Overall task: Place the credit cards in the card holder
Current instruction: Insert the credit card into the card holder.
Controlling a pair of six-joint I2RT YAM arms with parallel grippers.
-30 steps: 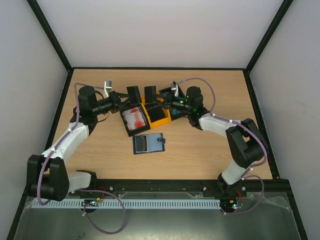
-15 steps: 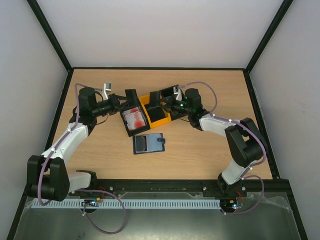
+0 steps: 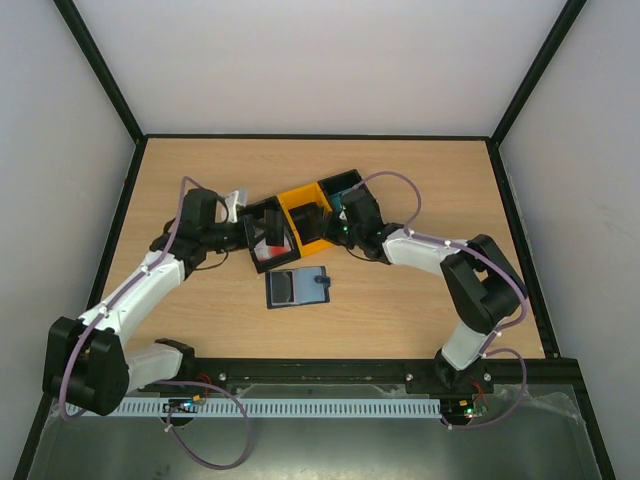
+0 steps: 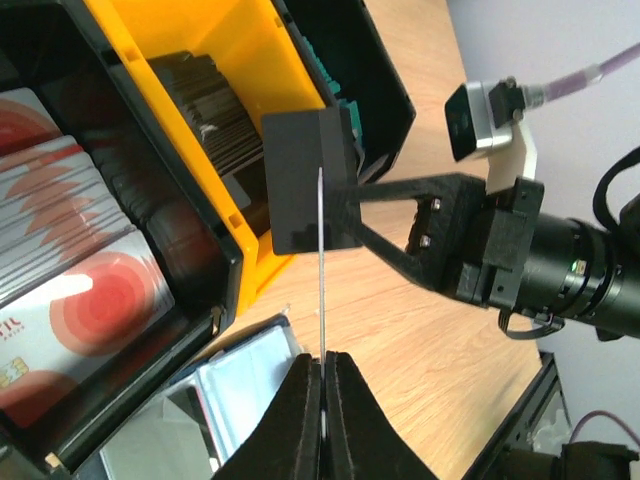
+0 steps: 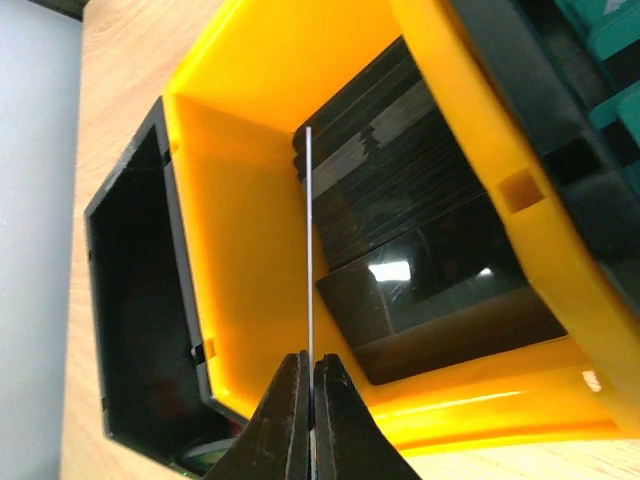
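Note:
My left gripper [image 4: 323, 365] is shut on a thin credit card [image 4: 321, 260], seen edge-on, above the black bin of white-and-red cards. The right gripper [image 5: 309, 365] is shut on a black card [image 4: 305, 180], seen edge-on [image 5: 309, 250] in its own view, over the yellow bin [image 5: 260, 230]. From above, the left gripper [image 3: 272, 232] and right gripper [image 3: 318, 222] hang over the bins. The navy card holder [image 3: 298, 287] lies open just in front. White-and-red cards [image 4: 70, 270], black cards [image 5: 400, 170] and teal cards [image 4: 342, 95] are stacked in the bins.
Three bins stand in a slanted row mid-table: a black one [image 3: 258, 262] with the red-blotched cards, the yellow one [image 3: 297, 196], and a black one [image 3: 347, 180] with the teal cards. Black frame rails border the table.
Both grippers have come from the bins' far side toward the near side, each still shut on a card. They now hang lower, over the bins.

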